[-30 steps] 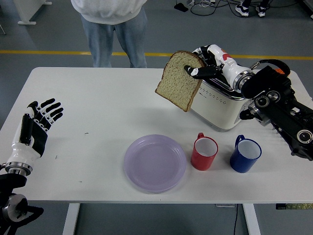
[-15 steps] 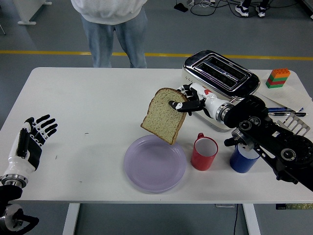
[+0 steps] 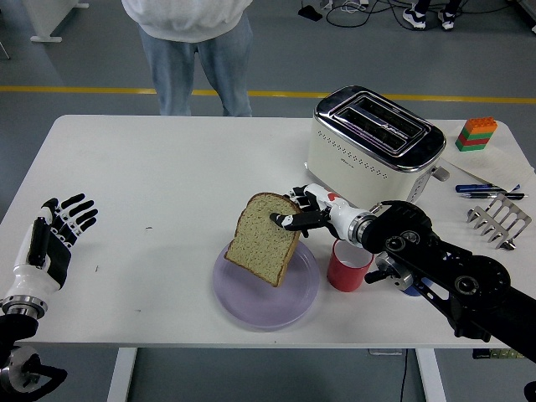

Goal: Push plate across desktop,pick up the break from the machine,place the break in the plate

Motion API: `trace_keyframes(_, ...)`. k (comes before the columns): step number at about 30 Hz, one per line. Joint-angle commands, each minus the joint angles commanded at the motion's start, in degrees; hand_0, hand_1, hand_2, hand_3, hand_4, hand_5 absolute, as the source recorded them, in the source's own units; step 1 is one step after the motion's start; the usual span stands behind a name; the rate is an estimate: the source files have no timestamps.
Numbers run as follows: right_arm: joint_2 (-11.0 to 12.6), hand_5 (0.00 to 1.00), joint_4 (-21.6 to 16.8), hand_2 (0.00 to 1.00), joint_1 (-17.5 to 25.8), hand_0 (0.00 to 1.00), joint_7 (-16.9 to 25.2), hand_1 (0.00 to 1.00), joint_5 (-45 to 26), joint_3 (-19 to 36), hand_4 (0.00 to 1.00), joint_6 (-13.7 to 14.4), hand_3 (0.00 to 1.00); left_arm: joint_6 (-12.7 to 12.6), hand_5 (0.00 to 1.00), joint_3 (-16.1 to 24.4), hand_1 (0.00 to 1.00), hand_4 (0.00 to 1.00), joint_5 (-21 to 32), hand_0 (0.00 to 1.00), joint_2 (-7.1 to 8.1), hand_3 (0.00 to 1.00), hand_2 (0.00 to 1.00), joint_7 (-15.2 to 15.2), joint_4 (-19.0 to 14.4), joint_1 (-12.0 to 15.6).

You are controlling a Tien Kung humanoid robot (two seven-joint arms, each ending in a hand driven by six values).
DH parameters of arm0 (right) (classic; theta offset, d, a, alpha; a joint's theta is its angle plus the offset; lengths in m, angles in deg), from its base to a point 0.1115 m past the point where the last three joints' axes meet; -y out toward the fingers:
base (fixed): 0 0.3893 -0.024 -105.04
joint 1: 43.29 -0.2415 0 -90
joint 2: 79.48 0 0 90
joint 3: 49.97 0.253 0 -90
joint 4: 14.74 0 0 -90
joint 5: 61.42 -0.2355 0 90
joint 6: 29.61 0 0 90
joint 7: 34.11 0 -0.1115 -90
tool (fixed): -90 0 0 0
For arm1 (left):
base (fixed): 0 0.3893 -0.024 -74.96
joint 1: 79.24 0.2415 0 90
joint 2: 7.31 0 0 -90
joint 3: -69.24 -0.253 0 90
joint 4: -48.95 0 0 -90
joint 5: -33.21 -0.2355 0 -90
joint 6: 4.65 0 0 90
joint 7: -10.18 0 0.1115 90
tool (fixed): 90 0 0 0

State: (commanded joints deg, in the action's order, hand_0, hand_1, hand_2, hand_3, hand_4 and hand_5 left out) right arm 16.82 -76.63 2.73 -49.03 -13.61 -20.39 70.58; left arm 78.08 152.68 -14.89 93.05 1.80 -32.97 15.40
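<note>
My right hand (image 3: 295,216) is shut on a slice of brown bread (image 3: 260,238), pinching its upper right corner. The slice hangs nearly upright, its lower edge at or just above the lilac plate (image 3: 251,303) near the table's front middle. Behind them at the back right stands the cream and chrome toaster (image 3: 373,152), its slots empty. My left hand (image 3: 57,230) hovers at the table's left edge, fingers spread, holding nothing.
A red mug (image 3: 345,268) stands right of the plate, under my right forearm, which mostly hides a blue mug (image 3: 405,283). A coloured block stack (image 3: 475,134), pens (image 3: 486,190) and a toast rack (image 3: 499,219) are at the far right. A person (image 3: 194,42) stands at the far side.
My right hand has carried the bread from above the toaster down and leftwards to the plate. The left hand has drawn back a little towards the table's left edge.
</note>
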Motion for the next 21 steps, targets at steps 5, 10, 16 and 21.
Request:
trace_keyframes(5,-0.82,0.002,2.44,0.308,-0.13,0.124,0.6,0.15,-0.13,-2.71,0.451,-0.31,0.399,-1.83,0.944,-0.39,0.758,0.419,1.46,0.776,0.03,0.694,0.757,-2.82,0.13,0.09)
trace_keyframes(10,-1.46,0.002,4.53,0.308,-0.25,0.126,0.8,0.151,-0.64,-4.34,0.457,-0.63,0.401,-4.77,0.94,-1.15,0.795,0.42,7.54,0.793,-0.21,0.725,0.806,-8.85,0.34,0.08)
trace_keyframes(16,-2.61,0.002,6.92,0.31,-0.46,0.129,1.56,0.15,-0.29,-5.56,0.456,-0.59,0.403,-5.92,0.94,-1.73,0.798,0.418,20.53,0.796,-0.49,0.728,0.811,-14.86,0.3,-0.14)
trace_keyframes(21,-2.99,0.002,8.05,0.31,-0.79,0.129,3.3,0.15,-0.23,-6.26,0.456,-1.4,0.403,-6.41,0.94,-1.64,0.798,0.418,22.61,0.796,-0.55,0.728,0.811,-15.4,0.11,-0.24)
